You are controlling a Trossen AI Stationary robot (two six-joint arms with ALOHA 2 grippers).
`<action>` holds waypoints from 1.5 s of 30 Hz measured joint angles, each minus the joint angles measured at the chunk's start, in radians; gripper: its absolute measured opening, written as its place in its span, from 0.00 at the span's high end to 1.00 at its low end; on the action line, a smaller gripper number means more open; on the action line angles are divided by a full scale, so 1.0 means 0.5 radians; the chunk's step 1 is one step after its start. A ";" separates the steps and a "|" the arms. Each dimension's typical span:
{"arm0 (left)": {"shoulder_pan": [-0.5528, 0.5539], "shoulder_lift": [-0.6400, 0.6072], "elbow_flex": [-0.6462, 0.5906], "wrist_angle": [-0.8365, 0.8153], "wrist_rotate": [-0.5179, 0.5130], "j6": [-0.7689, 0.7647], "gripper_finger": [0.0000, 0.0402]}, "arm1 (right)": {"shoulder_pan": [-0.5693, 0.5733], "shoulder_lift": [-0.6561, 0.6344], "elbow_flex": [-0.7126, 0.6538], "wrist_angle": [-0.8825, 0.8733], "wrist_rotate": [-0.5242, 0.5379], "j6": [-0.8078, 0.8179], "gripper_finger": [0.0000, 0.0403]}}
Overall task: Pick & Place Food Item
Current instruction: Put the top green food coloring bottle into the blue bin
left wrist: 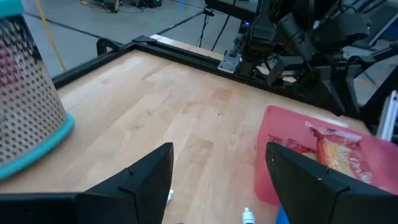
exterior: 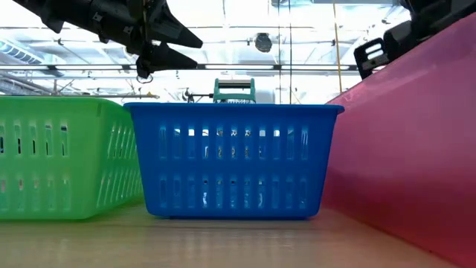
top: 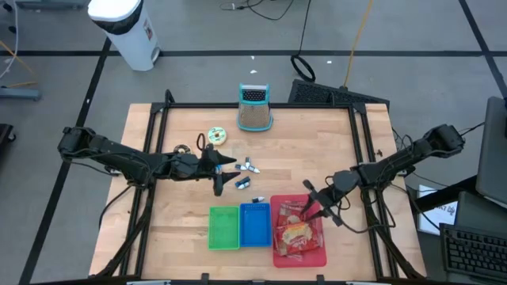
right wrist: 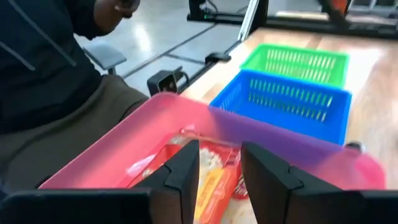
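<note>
A food packet, red and yellow, lies in the pink basket at the table's near right, with more wrappers around it. My right gripper hangs over that basket's far end, open. Its fingers stand just above the packet with nothing between them. Near the table's middle my left gripper hovers, wide open and holding nothing. Its wrist view shows the pink basket and the packet farther off.
A blue basket and a green basket stand left of the pink one. A teal-rimmed grater is at the far middle, an iced toy donut and small bottles near my left gripper. A person in dark clothes is at the near edge.
</note>
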 joint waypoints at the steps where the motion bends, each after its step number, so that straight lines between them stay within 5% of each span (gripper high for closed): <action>1: 0.000 0.000 0.000 -0.005 0.006 -0.026 0.36 | -0.011 -0.001 0.000 0.019 -0.001 -0.004 0.73; 10: -0.049 0.338 0.085 -0.018 0.082 -0.054 0.36 | -0.171 -0.010 0.000 0.075 0.001 -0.065 0.76; 19: -0.056 0.983 0.535 -0.188 0.362 0.206 0.36 | -0.318 -0.010 0.000 0.135 -0.002 -0.126 0.76; 25: -0.028 1.216 0.849 -0.585 0.335 0.415 0.36 | -0.339 -0.010 0.000 0.154 -0.006 -0.114 0.77; 45: 0.043 1.306 1.003 -0.913 0.458 0.540 0.36 | -0.339 -0.010 0.000 0.125 -0.008 -0.171 0.77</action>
